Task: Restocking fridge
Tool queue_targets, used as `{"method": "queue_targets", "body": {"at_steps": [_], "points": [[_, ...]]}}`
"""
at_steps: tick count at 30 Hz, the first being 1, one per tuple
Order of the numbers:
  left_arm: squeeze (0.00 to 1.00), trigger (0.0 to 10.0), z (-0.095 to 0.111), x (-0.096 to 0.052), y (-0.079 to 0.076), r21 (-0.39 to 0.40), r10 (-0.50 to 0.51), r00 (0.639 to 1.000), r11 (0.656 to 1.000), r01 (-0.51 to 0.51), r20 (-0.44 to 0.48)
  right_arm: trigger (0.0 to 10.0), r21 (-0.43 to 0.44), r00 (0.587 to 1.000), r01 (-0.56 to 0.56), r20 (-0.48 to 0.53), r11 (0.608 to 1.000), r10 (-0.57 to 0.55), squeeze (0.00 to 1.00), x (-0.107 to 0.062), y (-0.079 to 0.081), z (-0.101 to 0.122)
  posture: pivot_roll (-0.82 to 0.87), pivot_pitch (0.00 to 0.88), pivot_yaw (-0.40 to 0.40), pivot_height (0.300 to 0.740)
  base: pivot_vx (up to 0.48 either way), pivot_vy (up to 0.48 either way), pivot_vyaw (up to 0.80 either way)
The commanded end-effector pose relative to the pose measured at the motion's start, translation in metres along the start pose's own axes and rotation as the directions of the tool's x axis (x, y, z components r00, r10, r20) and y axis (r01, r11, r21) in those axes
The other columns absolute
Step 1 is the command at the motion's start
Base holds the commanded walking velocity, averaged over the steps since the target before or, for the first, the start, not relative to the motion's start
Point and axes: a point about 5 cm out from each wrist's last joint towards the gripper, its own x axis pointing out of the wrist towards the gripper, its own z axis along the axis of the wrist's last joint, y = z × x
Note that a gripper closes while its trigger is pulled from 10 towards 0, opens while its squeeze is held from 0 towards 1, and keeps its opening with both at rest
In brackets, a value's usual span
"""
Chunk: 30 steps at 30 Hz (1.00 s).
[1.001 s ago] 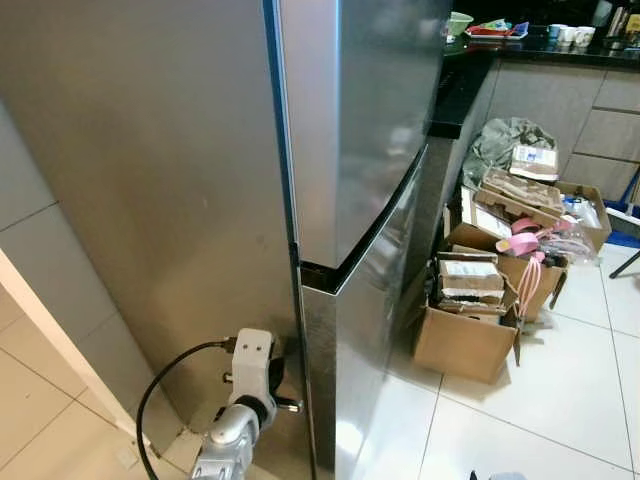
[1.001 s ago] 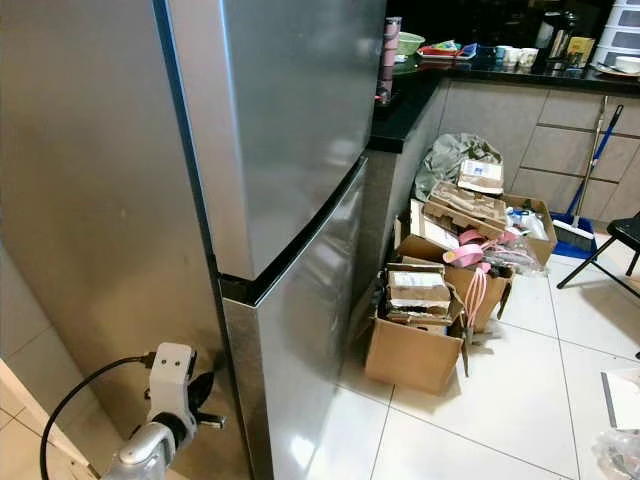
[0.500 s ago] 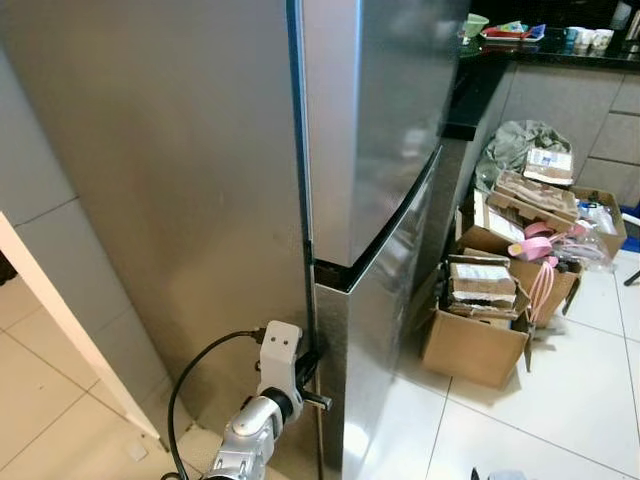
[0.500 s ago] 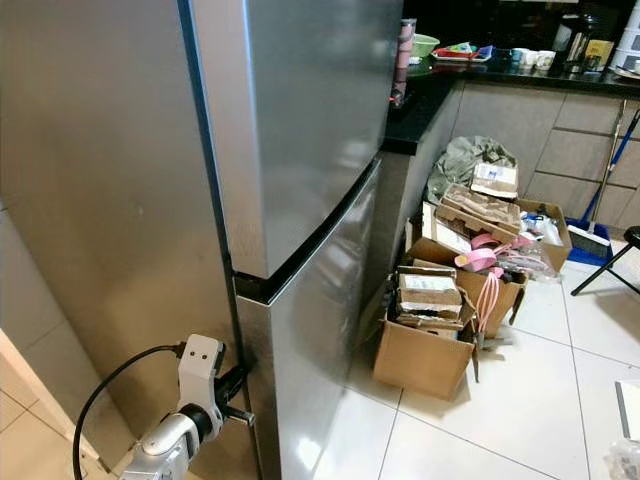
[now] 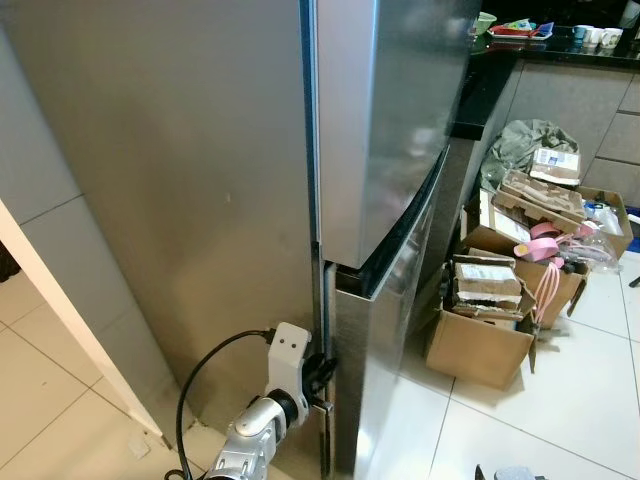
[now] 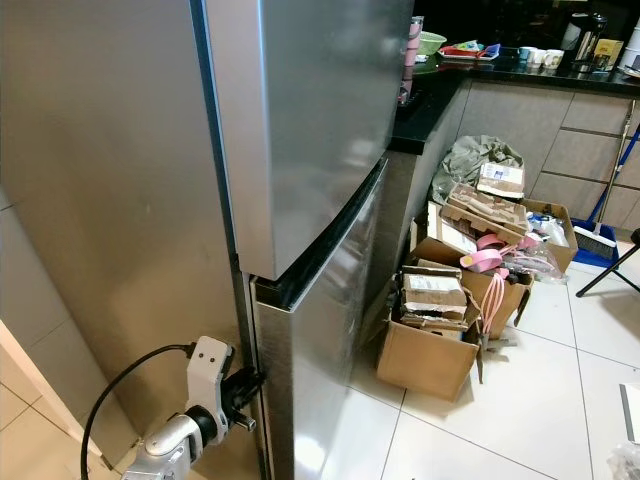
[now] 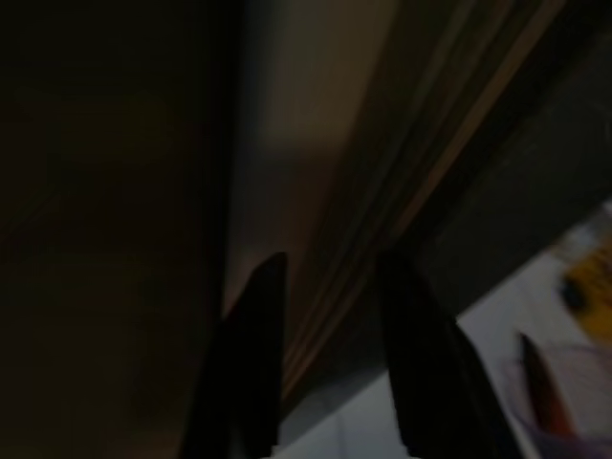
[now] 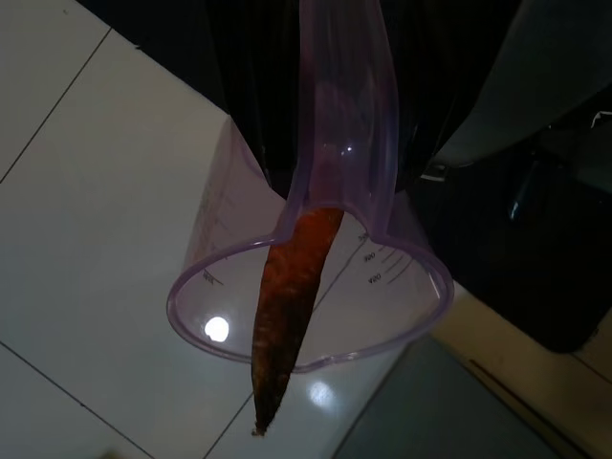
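- The fridge (image 5: 200,200) is seen at close range, its grey side panel toward the camera and its two steel doors turned toward the kitchen floor on the robot's right.
- The lower door (image 6: 320,330) appears just cracked open: a dark slit runs down its near vertical edge, which stands slightly proud of the cabinet.
- The left pincer (image 5: 322,375) is held low at that edge, its fingers (image 7: 253,344) apart and pointed into the seam between side panel and door; no part of the door is clamped between them as far as can be judged.
- The coming move is judged to turn on this relation: the door edge lies directly ahead of the left pincer, its long axis running vertically and crosswise to the fingers, so a pull toward the robot's right would be needed to swing it wider. The left arm is clearly the nearer one.
- The right pincer is closed on the handle of a clear purple measuring jug (image 8: 316,277), in which a carrot (image 8: 287,306) lies tip-down above the tiled floor.
- The carrot is taken to be the item awaiting stocking, well apart from the fridge interior.
- Open cardboard boxes (image 5: 480,320) stand on the floor beyond the doors, below a dark surface (image 6: 480,68) carrying dishes.
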Motion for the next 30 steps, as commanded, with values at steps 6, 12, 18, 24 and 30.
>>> {"method": "queue_targets", "body": {"at_steps": [6, 12, 18, 24, 30], "points": [[1.0, 10.0, -0.011, 0.001, -0.053, -0.172, -0.397, 0.917, 0.907, 0.385, -0.042, 10.0, 0.019, 0.998, -0.06, -0.026, 0.998, 0.06, 0.0, 0.001, 0.009, -0.005, -0.03, 0.118, 0.02, 0.74, 0.0, 0.0, 0.0], [1.0, 10.0, -0.008, -0.012, -0.077, -0.296, -0.624, 0.781, 0.752, 0.589, -0.031, 10.0, 0.013, 0.989, -0.133, -0.066, 0.991, 0.134, 0.0, -0.001, 0.02, -0.015, -0.03, 0.121, 0.021, 0.74, 0.0, 0.0, 0.0], [1.0, 10.0, -0.006, -0.017, -0.069, -0.296, -0.6, 0.799, 0.77, 0.566, -0.034, 10.0, 0.023, 0.982, -0.165, -0.089, 0.986, 0.166, 0.0, -0.002, 0.026, -0.021, -0.03, 0.122, 0.021, 0.74, 0.0, 0.0, 0.0], [0.0, 10.0, -0.012, -0.025, -0.05, -0.223, -0.465, 0.878, 0.873, 0.434, -0.111, 10.0, 0.026, 0.976, -0.193, -0.098, 0.981, 0.194, 0.0, -0.003, 0.03, -0.023, -0.03, 0.126, 0.025, 0.74, 0.0, 0.0, 0.0], [0.0, 10.0, -0.029, -0.031, -0.016, -0.172, -0.148, 0.974, 0.978, 0.118, -0.173, 10.0, -0.09, 0.979, -0.202, -0.04, 0.975, 0.199, 0.0, 0.0, 0.028, -0.01, -0.03, 0.13, 0.027, 0.74, 0.0, 0.0, 0.0]]}}
